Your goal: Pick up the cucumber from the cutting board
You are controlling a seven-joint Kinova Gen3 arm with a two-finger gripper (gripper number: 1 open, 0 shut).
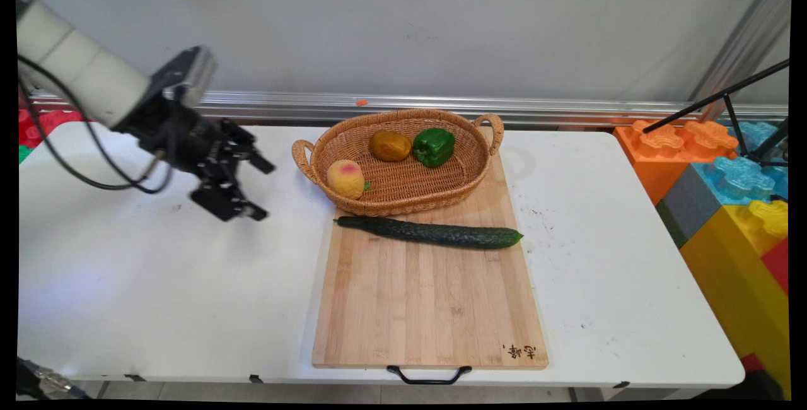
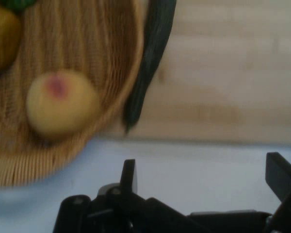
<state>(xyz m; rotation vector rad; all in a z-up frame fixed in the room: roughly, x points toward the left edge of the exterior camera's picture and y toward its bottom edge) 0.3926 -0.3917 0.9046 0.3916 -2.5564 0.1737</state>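
My black gripper point(image 1: 262, 188) hangs open above the white table point(image 1: 157, 271), left of the wicker basket point(image 1: 403, 192), with nothing between its fingers. In the hand view the gripper point(image 2: 203, 177) has its fingers wide apart over bare table. The basket point(image 2: 87, 43) stands on the far end of a wooden cutting board point(image 1: 429, 296) and holds a peach point(image 1: 345, 178), a brown potato-like fruit point(image 1: 389, 146) and a green bell pepper point(image 1: 434, 146). A long dark cucumber point(image 1: 430, 232) lies across the board just in front of the basket. The peach point(image 2: 62, 103) and cucumber point(image 2: 148, 58) lie ahead of the fingers.
Large orange, blue and yellow toy blocks point(image 1: 731, 189) stand off the table's right end, with a black tripod leg point(image 1: 719, 98) over them. An aluminium rail point(image 1: 441, 106) runs along the wall behind. The board has a black handle point(image 1: 429, 375) at the near edge.
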